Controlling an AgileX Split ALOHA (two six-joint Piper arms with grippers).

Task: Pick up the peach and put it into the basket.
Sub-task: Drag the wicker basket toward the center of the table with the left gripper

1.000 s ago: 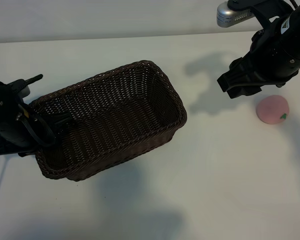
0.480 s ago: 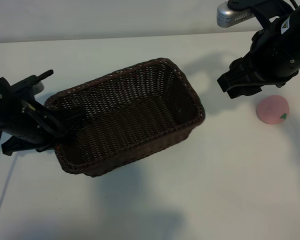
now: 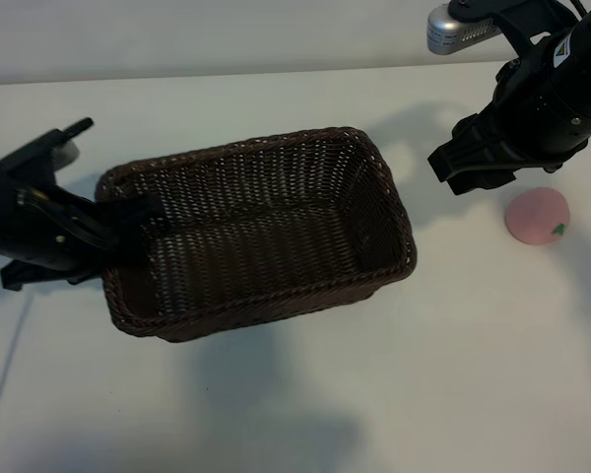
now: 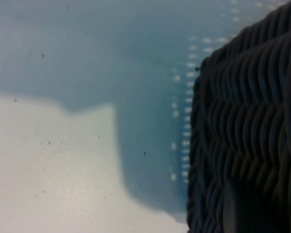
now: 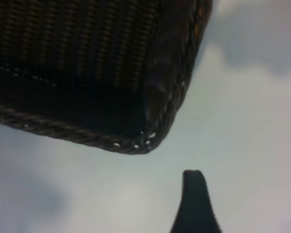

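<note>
Exterior view: pale-pink round peach (image 3: 538, 216) on table; left end effector (image 3: 128, 225) pinching basket (image 3: 374, 168) rim.

black arms, silver cylinder atop right arm (image 3: 547, 94)

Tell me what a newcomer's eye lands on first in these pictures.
The large dark-brown wicker basket takes up the middle of the white table, and the left gripper is clamped on the rim at its left end. At the far right lies a small pink peach, alone on the table, with the right gripper hovering open just above and to its left.
</note>
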